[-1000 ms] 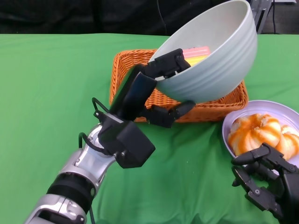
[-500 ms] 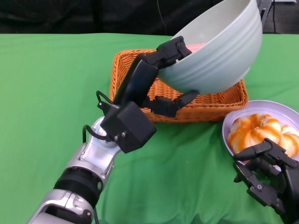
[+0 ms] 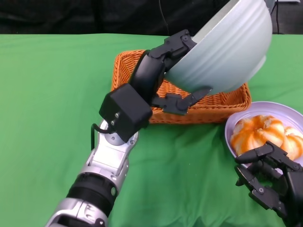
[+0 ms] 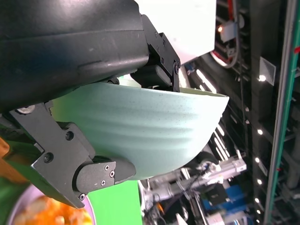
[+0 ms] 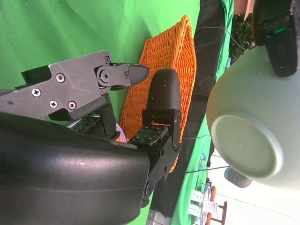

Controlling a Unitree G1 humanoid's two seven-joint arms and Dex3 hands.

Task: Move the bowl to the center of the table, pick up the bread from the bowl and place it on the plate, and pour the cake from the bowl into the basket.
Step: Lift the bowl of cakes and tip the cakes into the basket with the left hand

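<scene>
- Currently, the pale green bowl (image 3: 232, 47) is gripped at its rim by the left hand (image 3: 173, 71), with fingers hooked over the edge and a thumb pressed against the ribbed outer wall.
- The bowl is held raised and steeply tilted above the orange wicker basket (image 3: 130, 66), its mouth turned away from the head camera, so its contents cannot be seen.
- In the right wrist view, the bowl's round base (image 5: 246, 145) is shown facing outward.
- The bread (image 3: 260, 135), glazed orange, is seen lying on the lilac plate (image 3: 284, 111), just beside the basket on the green tablecloth (image 3: 52, 94).
- The right hand (image 3: 267, 177) is held low beside the plate, empty, with fingers nearly closed and slightly curled.
</scene>
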